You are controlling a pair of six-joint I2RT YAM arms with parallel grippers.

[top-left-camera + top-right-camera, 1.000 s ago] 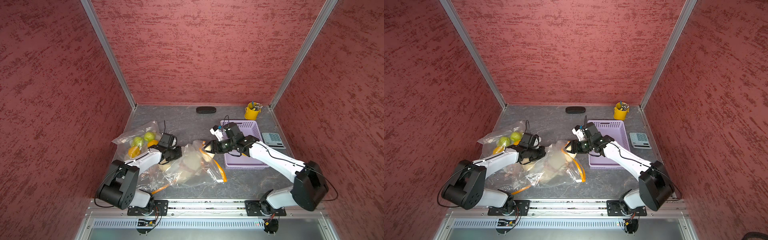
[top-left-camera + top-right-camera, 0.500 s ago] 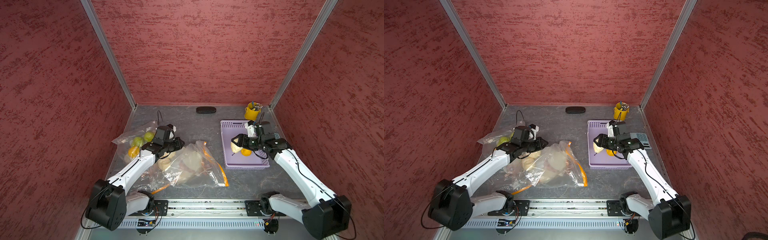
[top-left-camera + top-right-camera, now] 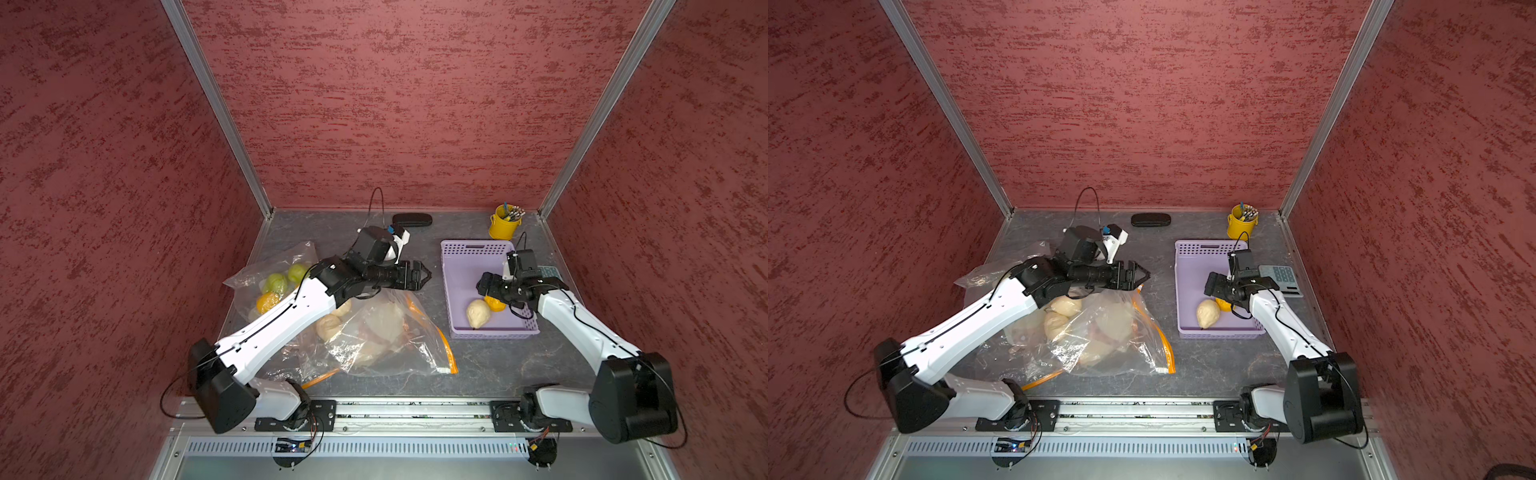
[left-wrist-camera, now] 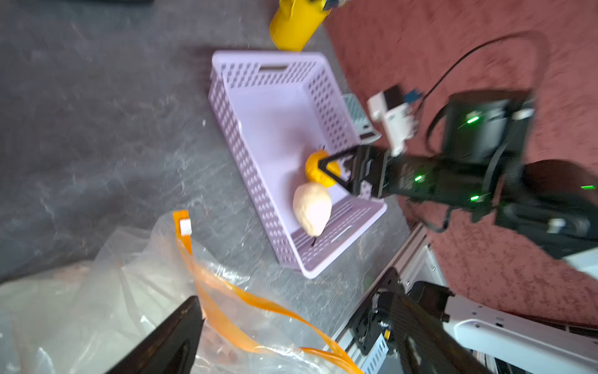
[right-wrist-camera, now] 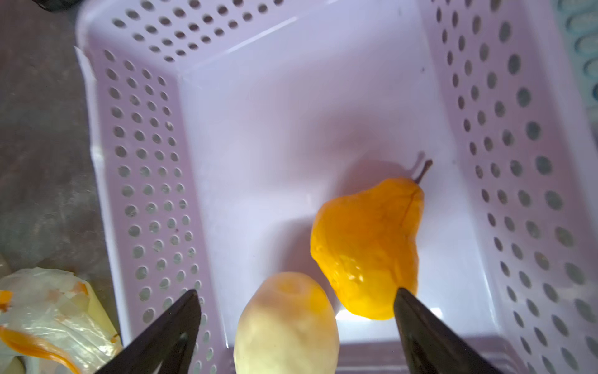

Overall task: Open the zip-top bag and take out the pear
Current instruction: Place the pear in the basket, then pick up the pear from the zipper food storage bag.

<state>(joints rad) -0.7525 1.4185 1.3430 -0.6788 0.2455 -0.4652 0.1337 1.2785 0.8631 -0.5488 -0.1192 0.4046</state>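
A pale purple basket [image 3: 473,249], dotted with rows of small round holes, is being shown on a grey table [image 3: 498,365] marked with pale wavy veins. Inside the basket, a cream pear [image 3: 478,313] and an orange-yellow pear [image 5: 369,249] are being shown. Beside the basket, a clear bag [image 3: 386,332] edged with an orange strip [image 4: 180,215] is being seen. Behind the basket, a yellow cup [image 3: 503,226] and red walls [image 3: 395,104] streaked with darker red are being seen.

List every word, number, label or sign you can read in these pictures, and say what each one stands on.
No text is legible in any view.
Calculator: key markings too small to read.
Zip-top bag, purple basket, yellow bucket: no print visible.
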